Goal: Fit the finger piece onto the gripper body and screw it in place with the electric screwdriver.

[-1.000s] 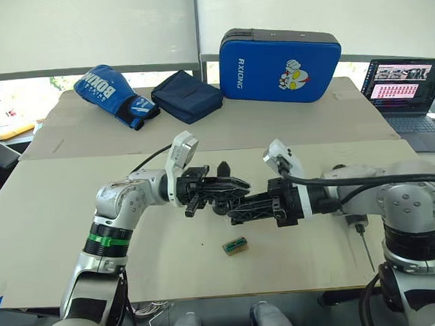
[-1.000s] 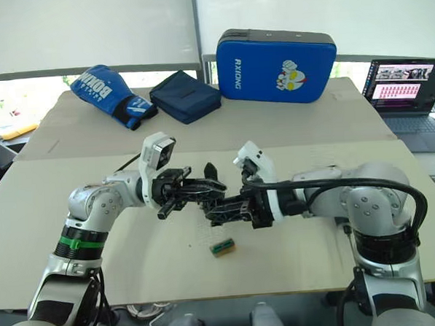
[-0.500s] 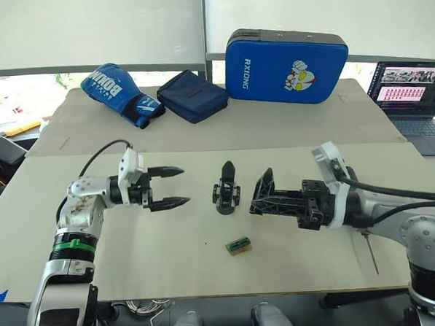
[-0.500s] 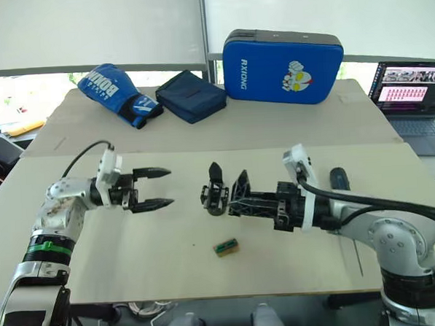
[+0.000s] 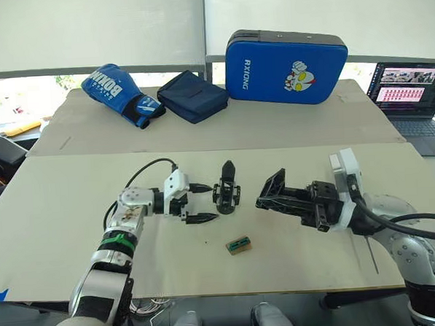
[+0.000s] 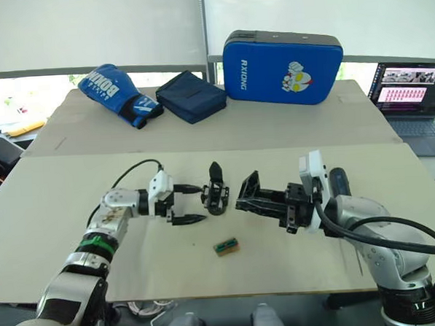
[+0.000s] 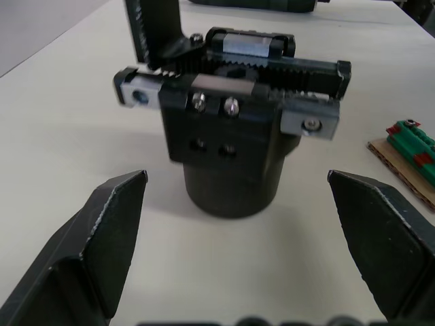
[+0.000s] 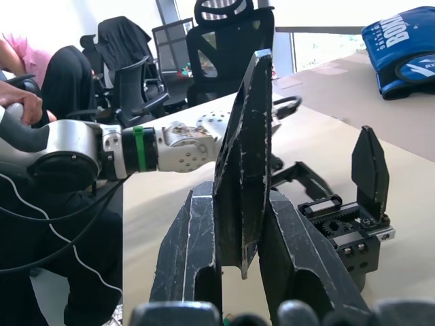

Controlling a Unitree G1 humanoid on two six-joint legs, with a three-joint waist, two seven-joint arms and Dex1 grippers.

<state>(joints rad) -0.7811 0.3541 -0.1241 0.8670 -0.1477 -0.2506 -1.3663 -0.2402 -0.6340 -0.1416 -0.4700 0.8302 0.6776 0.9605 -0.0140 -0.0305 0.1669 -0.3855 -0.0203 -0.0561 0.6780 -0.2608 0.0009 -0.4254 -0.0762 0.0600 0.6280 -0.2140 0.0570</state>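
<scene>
The gripper body stands upright on the table, one pointed finger up. My left gripper is open just to its left, fingertips level with it and not touching; in the left wrist view the gripper body stands between the spread fingers. Right of the body, my right gripper is shut on the finger piece, a black wedge sticking up between its fingers. The electric screwdriver lies behind my right wrist, its thin bit showing near the table's front edge.
A small green-and-tan block lies in front of the gripper body. At the back are a blue boxing glove, a navy pouch and a blue case. A laptop sits far right. The right wrist view shows office chairs and a seated person beyond the table.
A second ago the left gripper met the right one in the air at the finger piece. The gripper body still stands on the table. The left gripper opened, drew left, then returned beside it.
</scene>
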